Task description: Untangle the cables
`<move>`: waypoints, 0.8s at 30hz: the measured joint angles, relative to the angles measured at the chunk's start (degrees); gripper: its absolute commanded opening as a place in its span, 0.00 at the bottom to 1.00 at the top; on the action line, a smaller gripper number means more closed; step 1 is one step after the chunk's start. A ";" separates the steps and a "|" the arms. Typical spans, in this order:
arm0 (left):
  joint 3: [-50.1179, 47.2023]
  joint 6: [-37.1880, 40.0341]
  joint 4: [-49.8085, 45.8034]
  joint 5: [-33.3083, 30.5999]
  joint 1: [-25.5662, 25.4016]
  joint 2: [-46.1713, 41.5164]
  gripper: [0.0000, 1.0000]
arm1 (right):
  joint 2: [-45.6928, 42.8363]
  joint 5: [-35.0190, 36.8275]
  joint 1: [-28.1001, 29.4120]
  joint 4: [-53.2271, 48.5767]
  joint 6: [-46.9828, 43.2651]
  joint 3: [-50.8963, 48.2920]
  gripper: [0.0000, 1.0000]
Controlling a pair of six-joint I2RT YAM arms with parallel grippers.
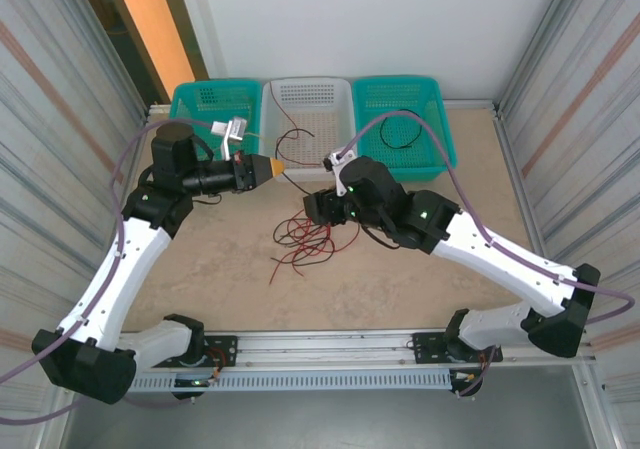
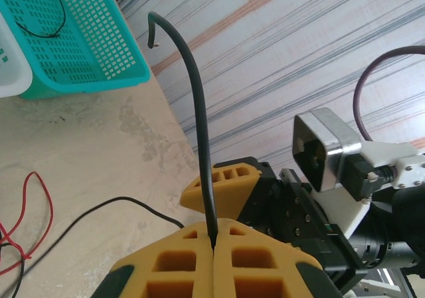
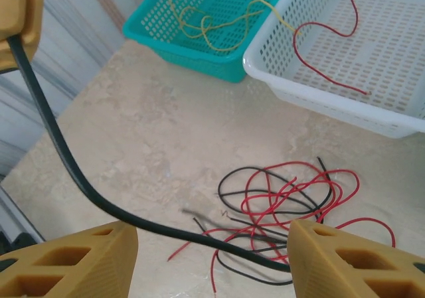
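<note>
Corrugated metal walls flank a beige stone-look bench [image 1: 400, 289], and a white wall closes it off at 12 o'clock. Three baskets line the far edge. The left basket [image 1: 200, 99], teal, sits at 11 o'clock and holds a yellow cable [image 3: 229, 20]. The white basket [image 1: 310, 94] at 12 holds a red cable [image 3: 296, 49]. The right basket [image 1: 400, 99], also teal, sits at 1 with a thin black strand [image 2: 63, 9] in it. The cables [image 1: 305, 237], red and black loops tangled together, lie on the bare bench near its centre, well apart from the baskets. At 11 o'clock of that tangle, the left claw [image 2: 214, 238] has its yellow fingers pressed together, pinching a black cable [image 2: 199, 112]. This cable rises from the seam between the fingers and curls over to a free end at the top. In the right wrist view the same cable sweeps down from the left claw at 10 o'clock and runs low across the gap of the right claw [image 3: 212, 241]. The right claw's fingers are spread wide, above the tangle's far edge. Whether the cable touches the finger at 4 o'clock cannot be told. From above, the right claw is just at 1 o'clock of the tangle, facing the left claw.
</note>
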 measured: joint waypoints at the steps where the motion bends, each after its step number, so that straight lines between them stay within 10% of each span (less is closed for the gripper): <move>1: 0.00 0.00 0.00 0.33 0.00 0.00 0.00 | 0.48 0.07 0.02 -0.28 -0.07 0.26 0.59; 9: 0.00 0.00 0.07 1.99 0.00 0.00 0.00 | 1.53 0.74 0.02 -1.29 -1.27 0.44 0.49; 15: 0.00 0.02 0.37 1.90 0.00 0.00 0.00 | 1.95 0.61 0.02 -1.36 -1.81 0.70 0.15; 24: 0.33 0.26 -0.26 0.00 1.31 0.00 0.03 | 1.55 0.61 0.04 -0.66 -1.79 0.68 0.00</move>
